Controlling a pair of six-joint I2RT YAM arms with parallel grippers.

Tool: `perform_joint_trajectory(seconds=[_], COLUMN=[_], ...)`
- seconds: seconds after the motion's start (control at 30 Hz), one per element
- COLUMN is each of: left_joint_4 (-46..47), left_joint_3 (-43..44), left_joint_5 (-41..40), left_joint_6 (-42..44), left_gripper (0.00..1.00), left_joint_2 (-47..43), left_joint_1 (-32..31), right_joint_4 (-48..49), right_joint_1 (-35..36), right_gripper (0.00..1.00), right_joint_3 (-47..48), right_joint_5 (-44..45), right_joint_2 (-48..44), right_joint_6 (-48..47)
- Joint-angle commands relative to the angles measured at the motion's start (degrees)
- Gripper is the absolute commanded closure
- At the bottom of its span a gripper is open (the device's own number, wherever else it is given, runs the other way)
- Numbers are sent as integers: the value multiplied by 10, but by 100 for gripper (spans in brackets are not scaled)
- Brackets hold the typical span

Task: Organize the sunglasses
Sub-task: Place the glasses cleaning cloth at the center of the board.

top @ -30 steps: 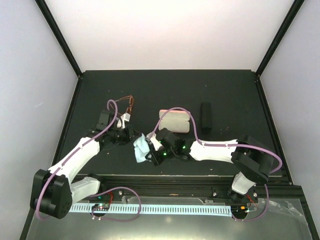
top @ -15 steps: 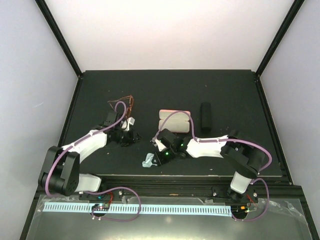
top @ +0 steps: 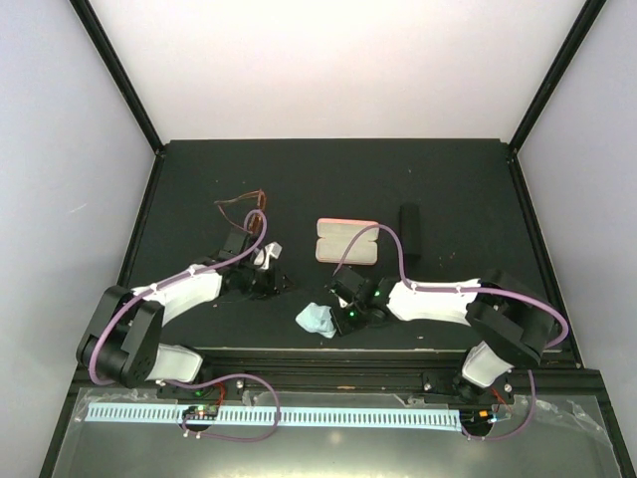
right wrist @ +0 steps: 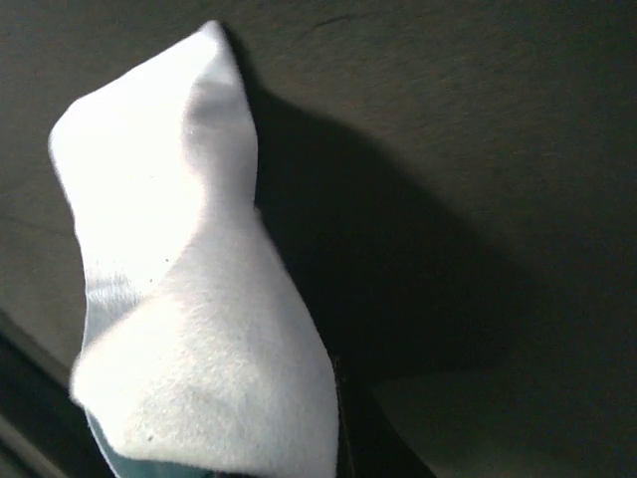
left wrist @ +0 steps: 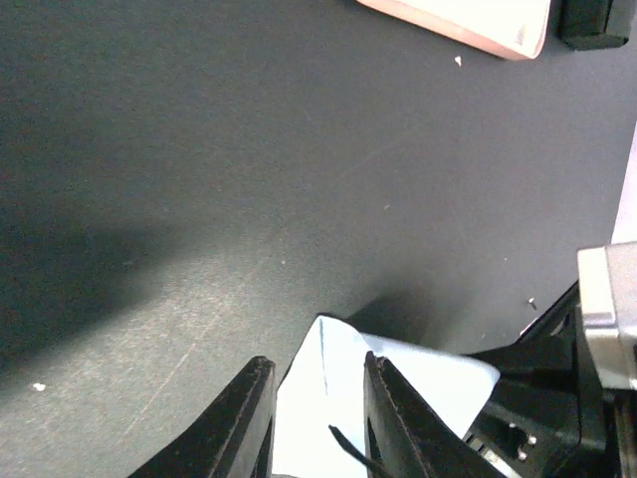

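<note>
A brownish-amber pair of sunglasses [top: 244,204] lies on the black table at the back left, behind my left arm. My left gripper [top: 281,282] hovers low near the table's middle, its jaws a little apart [left wrist: 314,370] and gripping nothing. Past its fingertips lies a light blue cloth [left wrist: 398,373]. That cloth [top: 318,319] hangs from my right gripper [top: 340,317], which is shut on it near the front edge. In the right wrist view the cloth [right wrist: 189,329] fills the left side and hides the fingers.
A pink oblong case [top: 346,241] lies open at the table's middle, with a black case [top: 409,231] just to its right. Both show at the top right of the left wrist view, the pink case [left wrist: 468,20] and the black case [left wrist: 597,20]. The front rail [top: 328,357] runs just below the cloth.
My left gripper has let go of the cloth and opened a little. The right gripper has carried the cloth to the right and down toward the front edge.
</note>
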Motion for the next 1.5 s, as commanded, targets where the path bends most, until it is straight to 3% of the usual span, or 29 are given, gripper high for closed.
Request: perform_joint_trajectory(seconds=[0.0,0.13,0.33,0.47,0.8,0.97,1.23,1.47], left_joint_4=[34,36,55,81,133,148,101,17], left_joint_3=[0,-3,-6,-17,-54,-68,-65,-40], left_joint_5=[3,0,12,20,47,46,-58,-162], left_joint_6=[-3,-1,-2,-16,-40,-45,-40,-27], left_gripper=[73,72,73,76,82,82,85,90], left_joint_2=[9,7,17,25,40,62,81,47], left_joint_1=[-23,-42,-83,-107,-136,-148,-148,-148], right_joint_4=[-73,-93,-123,-117,-48,-39,-57,-91], right_joint_1=[-3,-3,-3,-4,-5,-9,-13,-15], right_gripper=[94,82,50,43,47,57,72,90], right_joint_3=[10,17,26,38,49,71,104,144], right_joint_5=[117,168,262,284,249,265,342,375], right_joint_2=[1,7,-15,-9,18,44,78,72], right_joint_6=[-2,1,7,-5,-45,-50,-57,-63])
